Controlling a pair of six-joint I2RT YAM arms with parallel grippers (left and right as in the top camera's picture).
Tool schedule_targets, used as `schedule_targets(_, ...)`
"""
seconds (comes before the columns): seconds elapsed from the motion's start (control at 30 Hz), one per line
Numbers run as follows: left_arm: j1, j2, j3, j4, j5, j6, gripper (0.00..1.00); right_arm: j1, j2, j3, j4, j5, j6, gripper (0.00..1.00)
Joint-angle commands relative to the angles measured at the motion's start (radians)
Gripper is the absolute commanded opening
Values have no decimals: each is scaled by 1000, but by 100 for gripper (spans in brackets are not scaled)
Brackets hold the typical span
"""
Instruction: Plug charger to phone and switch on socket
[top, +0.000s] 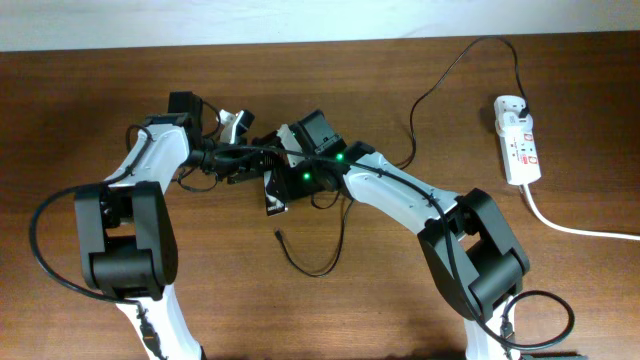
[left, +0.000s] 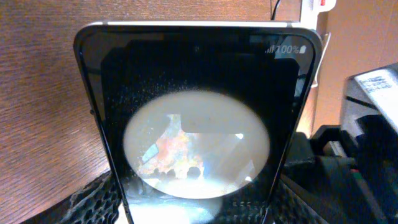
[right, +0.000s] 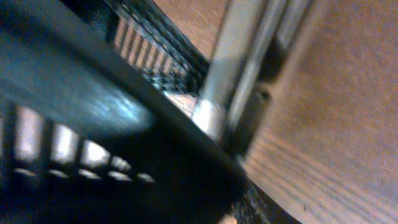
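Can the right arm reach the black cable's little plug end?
Probably yes. The charger tip lies uncovered on the table, close to the right gripper, though that gripper is at the phone now.

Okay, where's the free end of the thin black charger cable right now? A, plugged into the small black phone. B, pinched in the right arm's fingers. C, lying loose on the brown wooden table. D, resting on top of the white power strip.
C: the small connector tip of the thin black cable lies bare on the brown wooden table, in front of both arms and apart from the small black smartphone.
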Motion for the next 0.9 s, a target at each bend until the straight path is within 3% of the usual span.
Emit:
schedule_targets(0.0, -2, 3, 9, 2, 37, 13, 72, 3, 9, 11, -24, 11, 47, 45)
schedule_targets(0.13, -2, 3, 9, 2, 37, 13, 72, 3, 9, 11, -16, -15, 87, 41)
schedule_targets(0.27, -2, 3, 9, 2, 37, 13, 73, 3, 9, 11, -17, -16, 87, 20)
schedule_targets(0.33, -2, 3, 9, 2, 34, 13, 78, 2, 8, 11, -17, -60, 87, 9)
schedule_targets(0.37, -2, 3, 9, 2, 34, 13, 86, -2, 2, 11, -17, -76, 87, 4)
schedule_targets(0.53, 2, 3, 9, 15, 45, 15, 90, -76, -72, 11, -28, -286, 86, 4)
schedule_targets(0.57, 7, 3, 9, 21, 106, 45, 88, -98, -84, 11, -27, -349, 85, 4)
schedule_targets(0.7, 32, 3, 9, 25, 649, 287, 84, -167, -90, 11, 28, -506, 74, 4)
schedule_targets(0.87, 32, -12, 10, 35, 665, 305, 61, -178, -90, 11, 124, -577, 56, 4)
